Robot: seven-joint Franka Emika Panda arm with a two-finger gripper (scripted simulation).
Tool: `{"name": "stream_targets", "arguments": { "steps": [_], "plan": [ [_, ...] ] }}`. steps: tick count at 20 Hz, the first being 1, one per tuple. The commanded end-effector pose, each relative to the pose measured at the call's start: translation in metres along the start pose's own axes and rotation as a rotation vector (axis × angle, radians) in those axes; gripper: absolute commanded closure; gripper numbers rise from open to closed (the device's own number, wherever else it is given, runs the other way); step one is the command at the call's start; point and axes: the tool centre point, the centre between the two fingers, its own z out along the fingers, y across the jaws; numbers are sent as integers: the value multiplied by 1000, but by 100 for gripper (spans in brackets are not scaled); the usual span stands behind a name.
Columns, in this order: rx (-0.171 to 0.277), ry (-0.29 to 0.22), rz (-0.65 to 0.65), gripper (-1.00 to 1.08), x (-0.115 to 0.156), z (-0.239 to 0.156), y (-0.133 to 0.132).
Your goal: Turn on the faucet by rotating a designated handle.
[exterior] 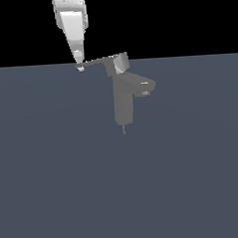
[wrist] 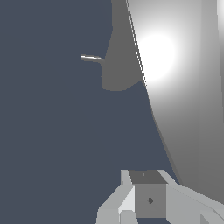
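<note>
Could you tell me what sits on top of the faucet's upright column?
A blocky grey cap tops the faucet, and the thin handle runs from it toward the exterior view's left. The gripper meets the bar's far end; the contact itself is too small to see.

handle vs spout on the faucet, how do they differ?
Shape: the handle is a long, thin flat bar; the spout is short and blocky.
Position: the handle sits on the cap atop the faucet; the spout juts out lower on the column.
Direction: in the exterior view the handle points left and the spout right.
Contact: the gripper is at the handle's tip; nothing is near the spout.
Both are plain grey.
</note>
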Motion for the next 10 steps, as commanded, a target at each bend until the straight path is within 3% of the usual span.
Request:
{"name": "stream_targets", "arguments": {
  "steps": [1, 10],
  "plan": [
    [-4, 1, 4, 108, 2, 0, 9],
    [-4, 1, 4, 108, 1, 0, 34]
  ]
}}
